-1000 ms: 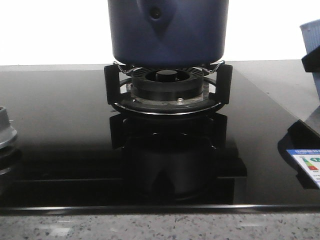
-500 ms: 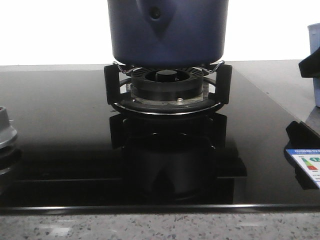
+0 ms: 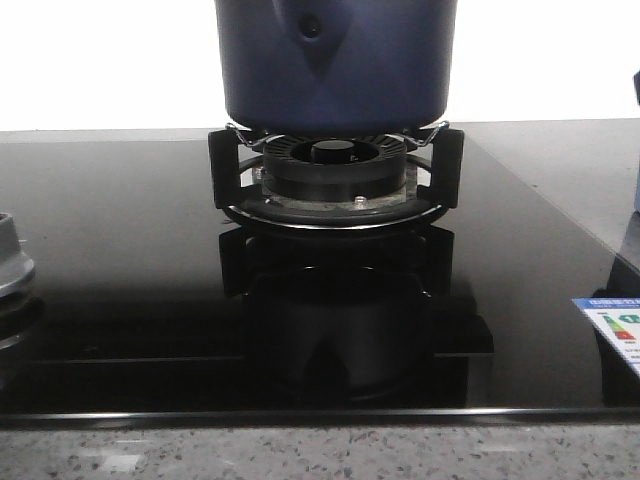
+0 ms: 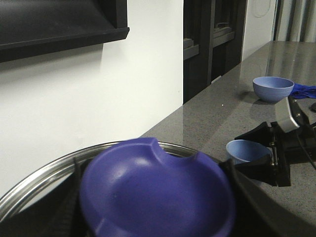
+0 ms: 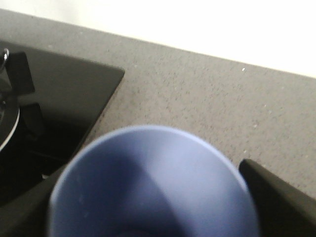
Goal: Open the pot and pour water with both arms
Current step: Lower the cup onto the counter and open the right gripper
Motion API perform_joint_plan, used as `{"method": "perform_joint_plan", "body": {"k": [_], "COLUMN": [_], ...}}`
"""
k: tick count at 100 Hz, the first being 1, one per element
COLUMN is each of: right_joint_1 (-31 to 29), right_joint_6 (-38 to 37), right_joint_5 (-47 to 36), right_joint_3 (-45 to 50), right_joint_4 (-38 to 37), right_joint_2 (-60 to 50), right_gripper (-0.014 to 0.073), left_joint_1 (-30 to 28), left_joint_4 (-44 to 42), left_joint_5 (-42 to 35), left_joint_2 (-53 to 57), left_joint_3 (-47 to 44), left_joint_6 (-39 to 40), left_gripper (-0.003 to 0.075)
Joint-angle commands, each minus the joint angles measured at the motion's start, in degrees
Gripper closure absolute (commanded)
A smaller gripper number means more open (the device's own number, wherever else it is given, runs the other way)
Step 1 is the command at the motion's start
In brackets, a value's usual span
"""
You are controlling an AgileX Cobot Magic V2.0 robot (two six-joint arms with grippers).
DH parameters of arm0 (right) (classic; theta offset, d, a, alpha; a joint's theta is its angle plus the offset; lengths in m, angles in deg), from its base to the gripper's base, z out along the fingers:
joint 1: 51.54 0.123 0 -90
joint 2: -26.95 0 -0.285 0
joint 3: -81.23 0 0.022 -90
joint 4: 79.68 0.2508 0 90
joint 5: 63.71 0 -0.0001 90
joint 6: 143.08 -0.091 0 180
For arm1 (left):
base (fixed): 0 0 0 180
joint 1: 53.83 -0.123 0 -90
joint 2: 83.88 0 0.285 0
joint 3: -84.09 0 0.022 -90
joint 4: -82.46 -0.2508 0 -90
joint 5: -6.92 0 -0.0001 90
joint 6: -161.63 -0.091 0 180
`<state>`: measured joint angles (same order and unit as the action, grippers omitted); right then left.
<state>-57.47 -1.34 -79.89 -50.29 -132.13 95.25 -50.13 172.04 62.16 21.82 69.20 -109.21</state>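
We find the pot (image 3: 335, 65) seated on the burner grate (image 3: 335, 180) of the black hob (image 3: 120, 260). The left gripper (image 4: 155, 207) has its jaws closed around the purple lid knob (image 4: 155, 190). The right gripper (image 5: 153, 222) has its jaws clamped on a blue cup (image 5: 153, 182) over the grey tabletop (image 5: 207, 94). In our judgement, the lid should rise straight and clear the rim before the cup, kept level, approaches.
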Motion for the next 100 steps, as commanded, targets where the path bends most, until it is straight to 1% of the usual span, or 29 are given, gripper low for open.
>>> {"method": "perform_joint_plan", "body": {"k": [1, 9, 24, 42, 58, 80, 100], "right_joint_1": [-0.29, -0.29, -0.29, -0.29, -0.29, -0.29, -0.29], "right_joint_6": [-0.44, -0.44, -0.44, -0.44, -0.44, -0.44, -0.55], "right_joint_5": [-2.31, -3.00, -6.72, -4.33, -0.63, -1.39, -2.44], "right_joint_3": [-1.29, -1.29, -1.29, -1.60, -1.60, -1.60, -1.60], "right_joint_4": [0.92, 0.92, 0.92, 0.68, 0.66, 0.66, 0.78], "right_joint_2": [-3.02, -5.05, -8.98, -10.47, -8.15, -1.89, -1.26], "right_gripper": [0.0007, 0.0007, 0.0007, 0.0007, 0.0007, 0.0007, 0.0006], "left_joint_1": [0.44, 0.44, 0.44, 0.44, 0.44, 0.44, 0.44], "left_joint_4": [6.21, 6.67, 7.87, 8.70, 8.70, 8.70, 8.70], "left_joint_5": [0.83, 0.83, 0.83, 0.19, 0.19, 0.69, 0.97], "left_joint_2": [1.46, 1.46, 1.46, 1.46, 1.46, 1.46, 1.46], "left_joint_3": [1.77, 1.77, 1.77, 1.77, 1.77, 1.77, 1.77], "left_joint_6": [0.19, 0.19, 0.19, 0.19, 0.19, 0.19, 0.19], "left_gripper": [0.0468, 0.0468, 0.0468, 0.0468, 0.0468, 0.0468, 0.0468]}}
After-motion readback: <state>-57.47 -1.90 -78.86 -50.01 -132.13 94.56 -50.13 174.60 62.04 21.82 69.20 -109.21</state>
